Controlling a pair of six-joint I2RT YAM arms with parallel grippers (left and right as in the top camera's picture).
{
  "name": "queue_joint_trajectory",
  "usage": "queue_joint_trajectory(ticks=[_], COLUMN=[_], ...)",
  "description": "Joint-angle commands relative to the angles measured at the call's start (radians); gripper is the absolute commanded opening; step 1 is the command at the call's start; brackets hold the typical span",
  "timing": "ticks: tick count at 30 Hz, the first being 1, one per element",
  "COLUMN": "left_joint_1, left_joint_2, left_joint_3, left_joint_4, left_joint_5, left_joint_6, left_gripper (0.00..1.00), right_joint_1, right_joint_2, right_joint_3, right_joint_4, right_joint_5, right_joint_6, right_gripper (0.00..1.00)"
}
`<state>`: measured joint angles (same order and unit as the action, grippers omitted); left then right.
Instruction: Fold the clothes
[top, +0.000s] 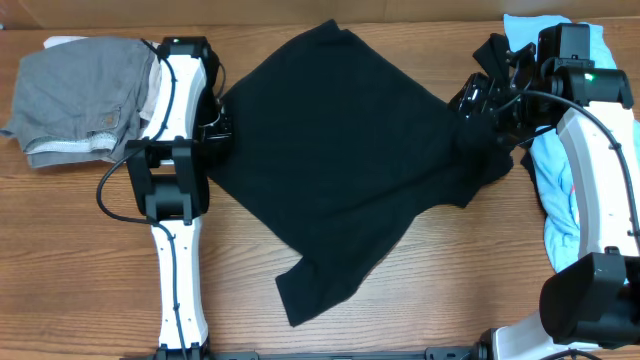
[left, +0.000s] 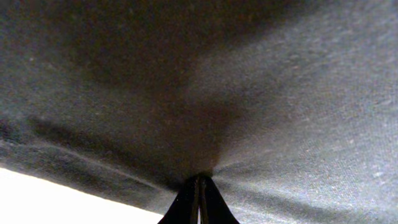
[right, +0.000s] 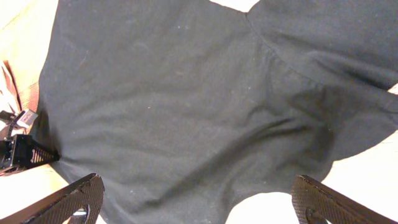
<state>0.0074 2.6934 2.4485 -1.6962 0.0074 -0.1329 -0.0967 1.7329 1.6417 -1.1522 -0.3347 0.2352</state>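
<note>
Black shirt (top: 340, 160), desk centre: matt knitted cloth, fine-grained, flecked with pale lint in both wrist views. The grey garment (top: 70, 95) at 10 o'clock is soft heathered cloth with a paler edge band, and the light blue cloth (top: 560, 190) at 3 o'clock is smooth and matt. Desk (top: 80, 260): brown wood-grain surface, smooth, low sheen; left arm casing (top: 178, 290) at 8 o'clock is glossy white plastic with matt black joints, and the right end effector (right: 199, 196) has matt black plastic fingers (right: 74, 198).
</note>
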Motion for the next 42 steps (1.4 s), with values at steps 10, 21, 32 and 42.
queue_joint_trajectory(ticks=[10, 21, 32, 42], left_joint_1=[0.014, 0.014, 0.011, 0.011], left_joint_2=[-0.335, -0.763, -1.026, -0.996], left_joint_3=[-0.346, -0.344, -0.344, -0.344], left_joint_4=[0.005, 0.120, 0.404, 0.439], left_joint_5=[-0.111, -0.118, -0.061, -0.040], left_joint_6=[-0.010, -0.010, -0.009, -0.008], left_gripper=[0.04, 0.10, 0.47, 0.46], right_joint_1=[-0.001, 0.000, 0.058, 0.314], right_joint_2=[-0.001, -0.137, -0.338, -0.347], right_joint_3=[0.020, 0.020, -0.158, -0.592], right_joint_4=[-0.016, -0.151, -0.349, 0.004], right_joint_5=[0.027, 0.089, 0.172, 0.130], right_joint_6=[0.027, 0.164, 0.290, 0.443], right_gripper=[1.00, 0.97, 0.96, 0.80])
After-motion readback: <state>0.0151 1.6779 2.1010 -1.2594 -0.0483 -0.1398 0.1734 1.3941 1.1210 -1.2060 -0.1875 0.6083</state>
